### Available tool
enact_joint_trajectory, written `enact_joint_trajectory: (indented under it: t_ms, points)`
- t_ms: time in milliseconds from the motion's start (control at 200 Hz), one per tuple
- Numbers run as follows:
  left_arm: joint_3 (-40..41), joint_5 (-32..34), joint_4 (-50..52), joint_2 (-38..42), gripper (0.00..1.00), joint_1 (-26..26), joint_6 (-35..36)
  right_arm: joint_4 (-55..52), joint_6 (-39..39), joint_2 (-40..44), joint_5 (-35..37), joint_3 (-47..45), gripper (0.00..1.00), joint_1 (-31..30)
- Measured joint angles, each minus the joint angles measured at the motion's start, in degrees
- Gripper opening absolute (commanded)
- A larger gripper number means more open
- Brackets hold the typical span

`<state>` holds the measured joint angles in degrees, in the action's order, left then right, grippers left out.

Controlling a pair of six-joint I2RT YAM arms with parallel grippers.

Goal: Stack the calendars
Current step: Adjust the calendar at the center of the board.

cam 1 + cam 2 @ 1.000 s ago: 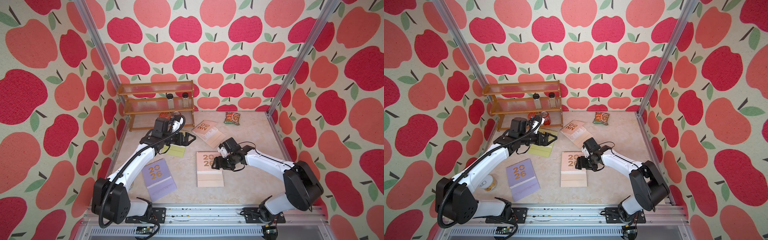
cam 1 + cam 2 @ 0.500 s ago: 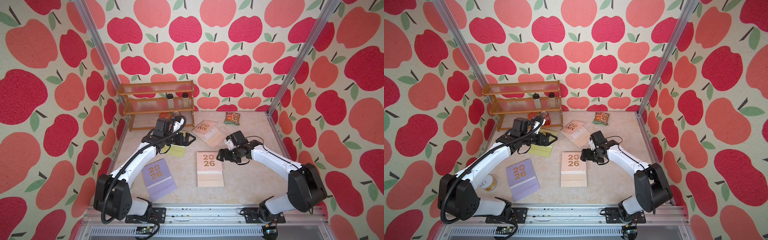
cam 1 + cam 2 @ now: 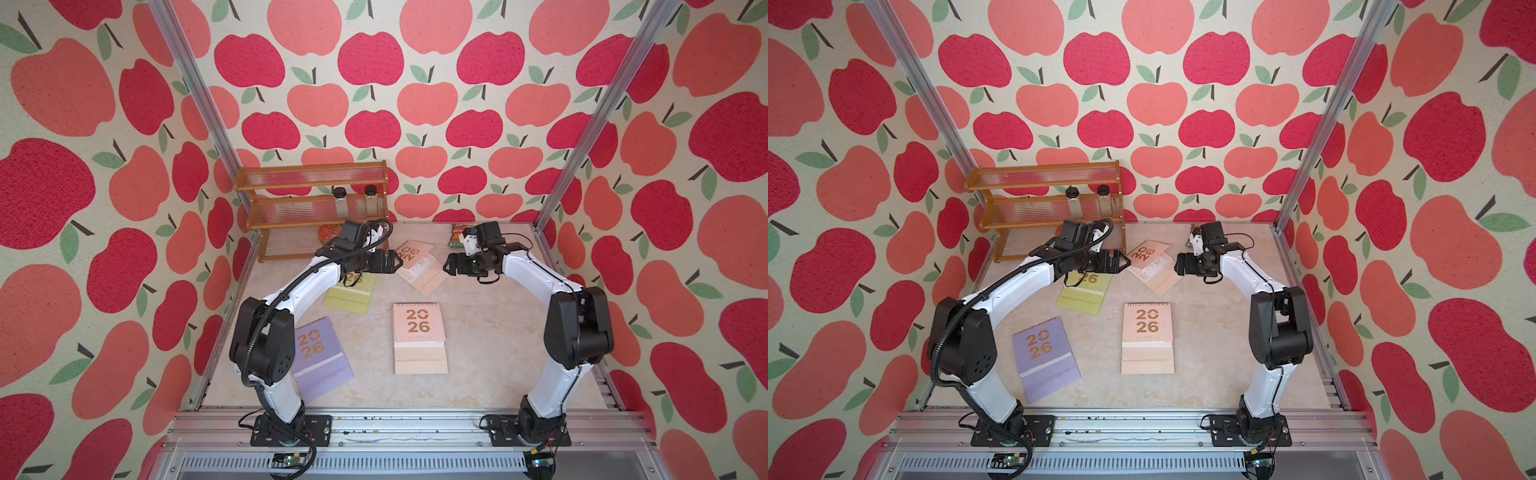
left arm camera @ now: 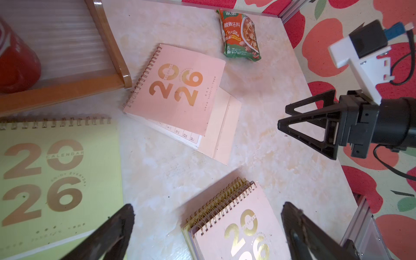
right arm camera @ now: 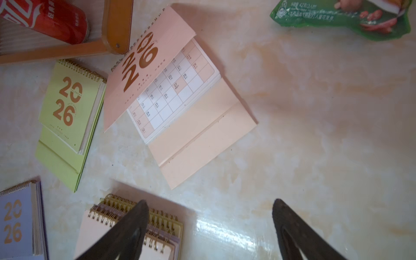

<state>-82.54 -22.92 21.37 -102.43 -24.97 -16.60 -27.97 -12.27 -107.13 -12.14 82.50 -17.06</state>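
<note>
left hand (image 3: 397, 262) wide open, empty | right hand (image 3: 448, 266) open, empty | loose peach calendar (image 3: 417, 266) between them, upper centre | peach-topped stack (image 3: 419, 330) mid-frame

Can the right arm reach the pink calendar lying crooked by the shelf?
Probably yes. The right gripper hangs open beside the pink calendar, with only bare table between them. The snack packet lies off to one side.

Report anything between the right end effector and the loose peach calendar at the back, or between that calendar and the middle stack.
Nothing visible does. Bare tabletop separates the open right end effector from the peach calendar, and that calendar from the stack. The left end effector hangs at the calendar's far side, out of both paths.
</note>
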Motion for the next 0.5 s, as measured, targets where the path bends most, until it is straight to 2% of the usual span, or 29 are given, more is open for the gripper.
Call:
enact_joint_trajectory:
  t_ms: [265, 500]
  points:
    - [-10.12, 2.67, 2.82, -12.35, 1.00, -2.01, -1.97, 1.73, 2.67, -12.44, -3.61, 9.66, 0.87, 2.23]
    - [-15.43, 4.13, 4.37, -18.73, 1.00, -1.38, -4.02, 2.25, 3.54, -19.12, -6.21, 16.06, 0.87, 2.99]
